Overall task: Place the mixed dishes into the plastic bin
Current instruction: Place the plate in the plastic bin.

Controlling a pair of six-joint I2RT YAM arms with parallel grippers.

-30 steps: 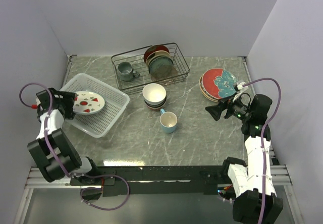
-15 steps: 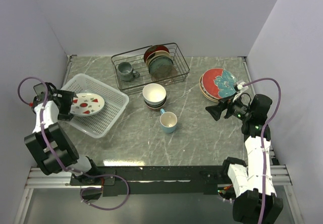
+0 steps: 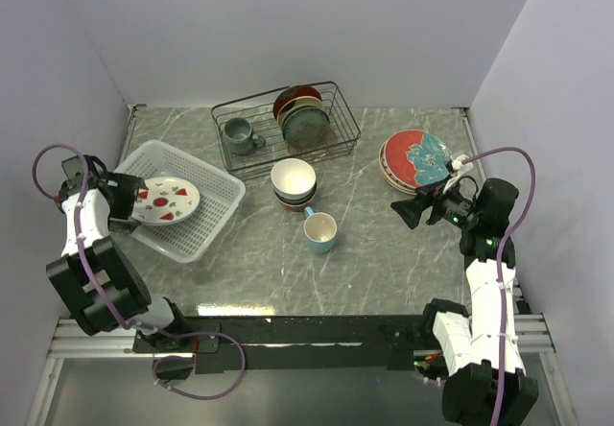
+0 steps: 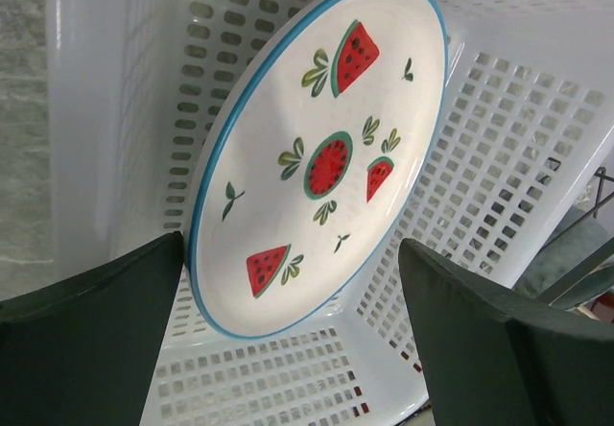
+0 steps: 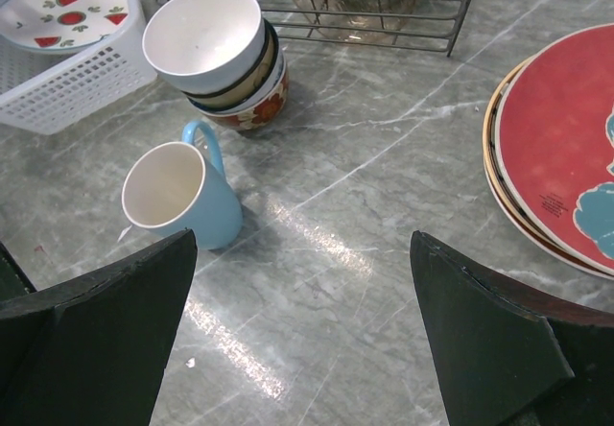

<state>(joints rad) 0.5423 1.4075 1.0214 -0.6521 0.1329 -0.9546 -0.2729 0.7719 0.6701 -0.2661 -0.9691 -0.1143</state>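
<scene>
Near centre of the table (image 3: 384,253): light blue mug (image 3: 320,231), opening up. Right of it: right gripper (image 3: 408,210), jaws spread, empty. Left side: left gripper (image 3: 123,201), jaws spread, empty, at the left rim of the plastic bin (image 3: 206,224); watermelon plate (image 3: 165,199) inside the bin. Farther, centre: stacked bowls (image 3: 294,182). Farther, right: plate stack (image 3: 414,159), teal-floral plate on top. Farthest: wire rack (image 3: 336,109) holding grey mug (image 3: 238,136) and upright plates (image 3: 303,114).

At left, white plastic bin (image 3: 213,217) holding a watermelon-patterned plate (image 3: 165,199), lying tilted. Left gripper (image 3: 126,201) at the bin's left rim, just beside that plate, jaws spread. Mid-table, stacked bowls (image 3: 293,182), light blue mug (image 3: 320,232) near them. At right, teal-floral plate stack (image 3: 414,160); right gripper (image 3: 409,210) near it, jaws apart. Behind, black wire rack (image 3: 251,162).
</scene>
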